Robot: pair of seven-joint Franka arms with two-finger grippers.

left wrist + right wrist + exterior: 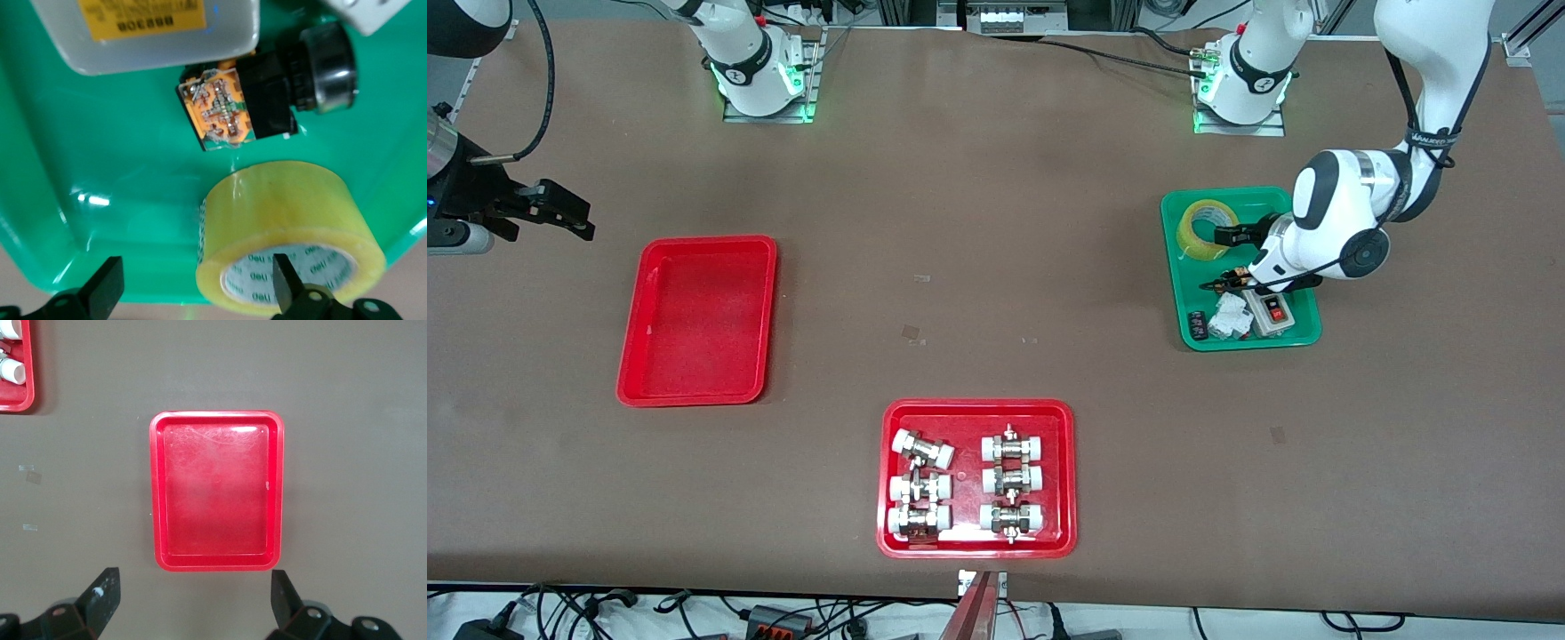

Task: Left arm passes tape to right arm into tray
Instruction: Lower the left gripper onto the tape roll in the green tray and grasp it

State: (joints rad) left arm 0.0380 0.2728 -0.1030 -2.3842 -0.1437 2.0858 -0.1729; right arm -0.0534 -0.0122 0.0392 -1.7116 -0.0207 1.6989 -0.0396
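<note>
The yellow tape lies in the green tray, at that tray's end toward the robots' bases. My left gripper is low over this tray, open. In the left wrist view the gripper straddles the roll's wall: one fingertip is over the tape's hole, the other over the green floor. The plain red tray is empty, toward the right arm's end. My right gripper hovers open and empty beside it; the right wrist view shows the gripper and tray.
The green tray also holds a grey switch box, a white part and a black-and-orange push button. A red tray with several white-capped metal fittings sits near the front camera at mid-table.
</note>
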